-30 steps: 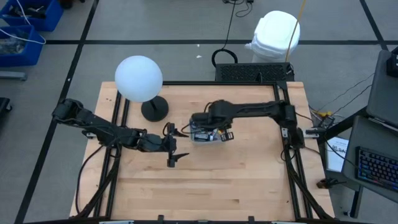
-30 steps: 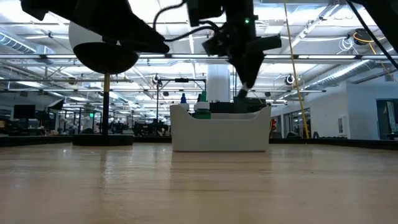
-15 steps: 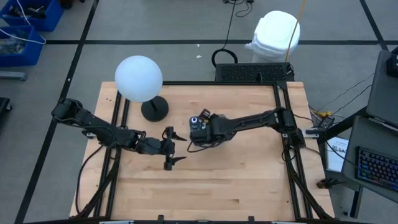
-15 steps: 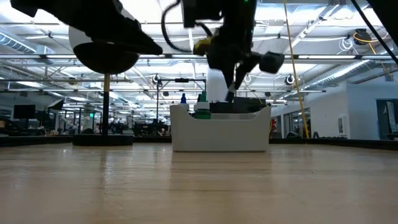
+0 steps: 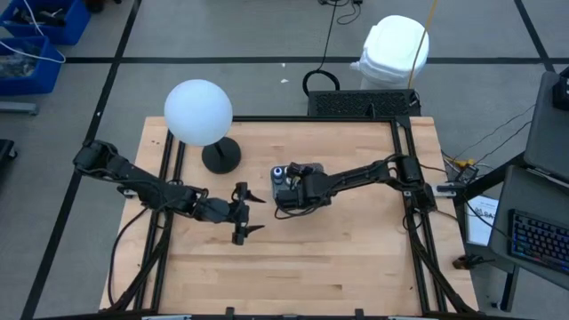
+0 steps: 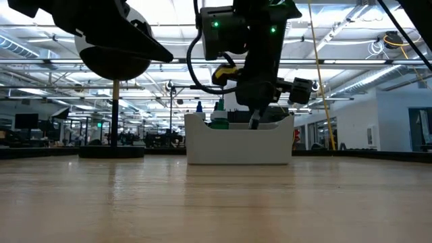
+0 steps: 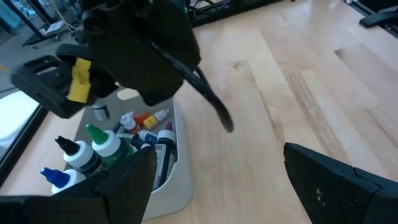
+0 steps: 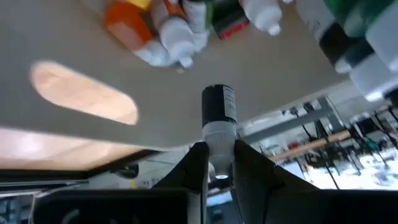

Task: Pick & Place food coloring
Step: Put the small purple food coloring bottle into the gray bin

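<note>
A white tray (image 6: 236, 145) stands mid-table and holds several food coloring bottles (image 7: 109, 146) with orange, green, blue and white parts. My right gripper (image 8: 219, 165) hangs over the tray's inside, also seen in the low view (image 6: 255, 120). It is shut on a small black bottle (image 8: 219, 106) with a pale cap. My left gripper (image 5: 256, 213) is open to the tray's left, above bare wood and clear of everything. In the high view the right arm hides most of the tray (image 5: 283, 175). My right gripper pinches the black bottle's pale cap end (image 8: 216, 140) between its two fingers. They come slanting down from the table's right side and lie along the bottle, so the dark body sticks out ahead of them. The bottle hangs over the tray's floor; whether it touches, I cannot tell.
A lamp with a white globe (image 5: 197, 111) and a black round foot (image 5: 220, 156) stands at the far left of the tray. Bare wooden tabletop (image 5: 338, 258) stretches toward the near edge. Black frame rails (image 5: 411, 213) run along the table's sides.
My right gripper has sunk toward the tray, shifted a little toward the table's left, and rolled about its own axis. It now points at a slant into the tray's inside.
</note>
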You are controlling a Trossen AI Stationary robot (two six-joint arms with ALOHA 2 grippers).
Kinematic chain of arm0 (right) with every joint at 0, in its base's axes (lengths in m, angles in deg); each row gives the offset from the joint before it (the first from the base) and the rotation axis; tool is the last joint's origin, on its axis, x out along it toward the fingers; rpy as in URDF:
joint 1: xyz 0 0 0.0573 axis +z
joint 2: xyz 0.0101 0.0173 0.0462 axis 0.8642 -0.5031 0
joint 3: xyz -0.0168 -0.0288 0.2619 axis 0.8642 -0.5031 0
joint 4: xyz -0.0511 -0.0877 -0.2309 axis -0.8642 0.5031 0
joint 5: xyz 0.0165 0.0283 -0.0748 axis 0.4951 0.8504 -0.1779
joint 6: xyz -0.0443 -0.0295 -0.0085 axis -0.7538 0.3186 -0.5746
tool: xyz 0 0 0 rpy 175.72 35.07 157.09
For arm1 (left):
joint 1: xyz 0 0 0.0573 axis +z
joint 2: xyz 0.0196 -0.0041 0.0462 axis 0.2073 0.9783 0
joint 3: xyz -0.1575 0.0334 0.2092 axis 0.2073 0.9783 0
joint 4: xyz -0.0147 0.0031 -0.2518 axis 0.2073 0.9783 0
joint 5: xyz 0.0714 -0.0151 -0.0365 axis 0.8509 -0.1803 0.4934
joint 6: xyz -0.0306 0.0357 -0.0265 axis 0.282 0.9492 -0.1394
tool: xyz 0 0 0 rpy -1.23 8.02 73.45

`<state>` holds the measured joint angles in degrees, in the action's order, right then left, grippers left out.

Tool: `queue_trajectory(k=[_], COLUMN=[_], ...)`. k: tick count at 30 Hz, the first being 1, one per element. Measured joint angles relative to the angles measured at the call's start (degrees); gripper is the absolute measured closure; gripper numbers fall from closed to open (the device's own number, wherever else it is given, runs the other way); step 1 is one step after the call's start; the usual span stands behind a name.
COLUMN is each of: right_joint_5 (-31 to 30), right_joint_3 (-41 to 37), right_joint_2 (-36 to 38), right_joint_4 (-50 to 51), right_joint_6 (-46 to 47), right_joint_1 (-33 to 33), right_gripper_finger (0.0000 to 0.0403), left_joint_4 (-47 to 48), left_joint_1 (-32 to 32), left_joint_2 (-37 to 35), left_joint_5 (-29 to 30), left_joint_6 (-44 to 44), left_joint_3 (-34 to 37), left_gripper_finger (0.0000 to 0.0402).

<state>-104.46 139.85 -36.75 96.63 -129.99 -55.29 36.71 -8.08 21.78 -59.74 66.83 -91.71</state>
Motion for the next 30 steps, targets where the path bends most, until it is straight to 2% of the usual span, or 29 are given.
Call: queue_trajectory(k=[9,16,21,30], right_joint_5=[6.8,6.4,3.9,8.4], right_joint_3=[0.0,0.0,0.0,0.0], right_joint_2=[0.0,0.0,0.0,0.0], right_joint_4=[-0.3,-0.7,-0.7,-1.5], right_joint_6=[-1.3,-1.4,-3.6,-3.8], right_joint_1=[-0.1,-0.1,-0.5,-3.3], right_gripper_finger=[0.0359,0.0359,0.0359,0.0359], left_joint_4=[0.0,0.0,0.0,0.0], left_joint_1=[0.1,0.1,0.1,0.1], left_joint_2=[0.0,0.0,0.0,0.0], left_joint_5=[0.0,0.0,0.0,0.0], left_joint_6=[-0.2,-0.4,-0.4,-0.3], left_joint_3=[0.0,0.0,0.0,0.0], left_gripper_finger=[0.005,0.005,0.005,0.005])
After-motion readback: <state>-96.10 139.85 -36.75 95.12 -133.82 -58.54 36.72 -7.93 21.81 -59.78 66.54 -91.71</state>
